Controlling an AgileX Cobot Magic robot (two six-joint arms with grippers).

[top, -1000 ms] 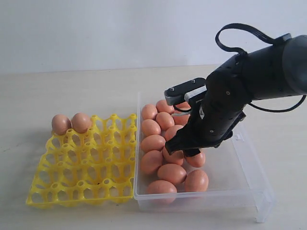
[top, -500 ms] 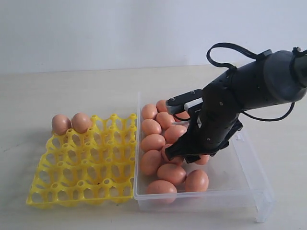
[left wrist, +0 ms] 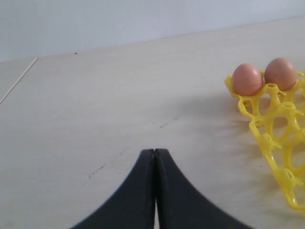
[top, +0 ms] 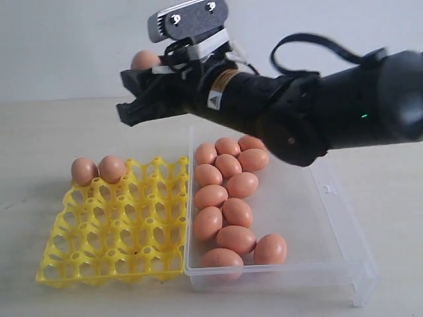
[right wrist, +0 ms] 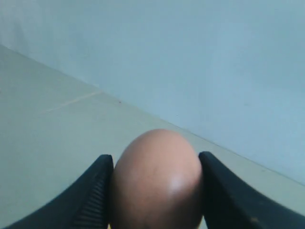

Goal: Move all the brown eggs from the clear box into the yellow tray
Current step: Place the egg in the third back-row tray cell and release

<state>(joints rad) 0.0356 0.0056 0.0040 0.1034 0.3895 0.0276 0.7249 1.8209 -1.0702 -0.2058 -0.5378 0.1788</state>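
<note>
High above the table (top: pixel 39 132), the right gripper (right wrist: pixel 156 161) is clasping one brown egg (top: pixel 144 59) between its two black fingers (right wrist: pixel 90 191), holding it in the air toward 12 o'clock from the yellow tray (top: pixel 112 228). Two brown eggs (top: pixel 112 168) are sitting side by side in the cups at the tray's 11 o'clock corner. At 3 o'clock of the tray, right against it, the clear box (top: pixel 334 198) is lying, and the remaining eggs (top: pixel 210 196) are crowding its 9 o'clock half. The left gripper (left wrist: pixel 155 151) is hovering over bare table off the tray's egg-bearing corner, clenched on nothing, its tips pressing together.
</note>
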